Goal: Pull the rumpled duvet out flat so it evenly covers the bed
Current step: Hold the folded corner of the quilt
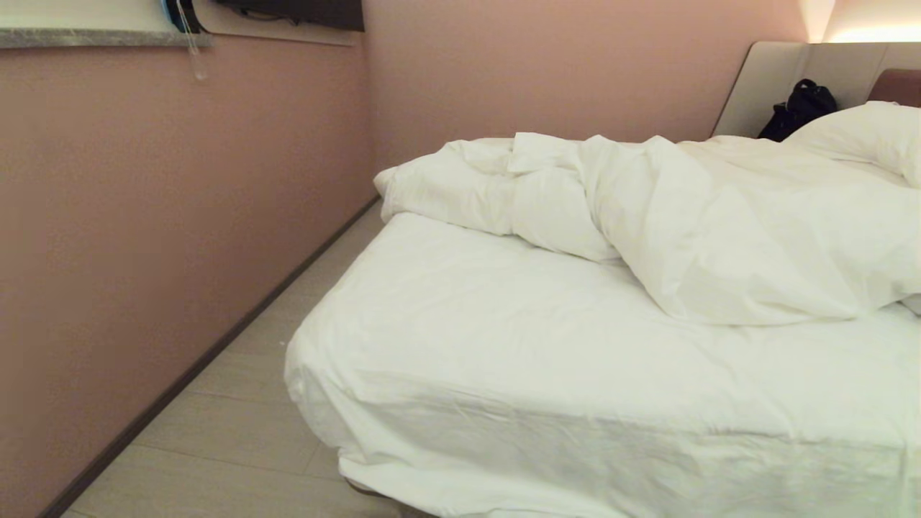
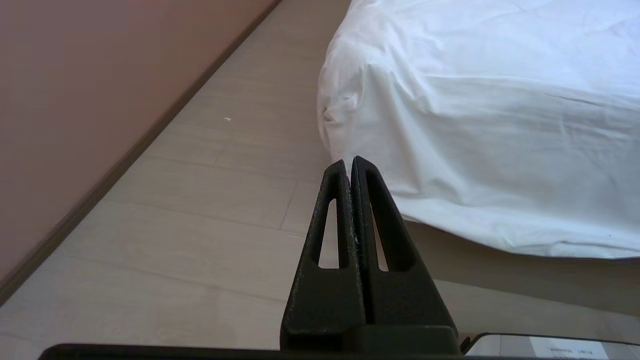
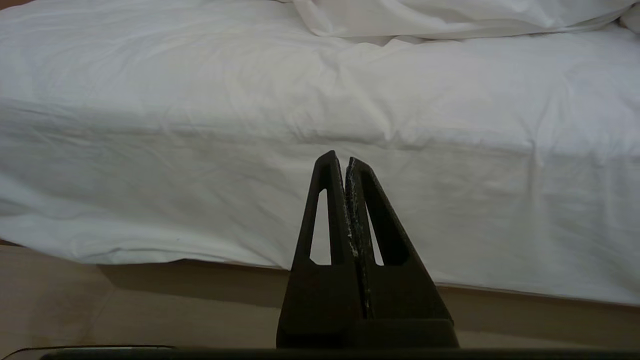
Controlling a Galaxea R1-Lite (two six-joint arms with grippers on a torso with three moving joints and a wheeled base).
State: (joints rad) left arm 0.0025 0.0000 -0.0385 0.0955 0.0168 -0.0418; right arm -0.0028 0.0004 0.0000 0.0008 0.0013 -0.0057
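Wrist views show left gripper [image 2: 348, 162] and right gripper [image 3: 338, 160] fingers pressed together, empty, short of the bed [image 3: 200, 200].

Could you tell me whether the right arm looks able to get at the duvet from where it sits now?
Probably not yet: the right pincer sits shut, low beside the bed, with bare sheet before the duvet.

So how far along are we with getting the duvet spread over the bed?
Nothing done yet: the duvet lies bunched along the far side of the bed, leaving the bed sheet bare. Nothing in hand: the left gripper and right gripper are shut and empty, short of the mattress. Left: grasp the duvet's edge and pull it flat.
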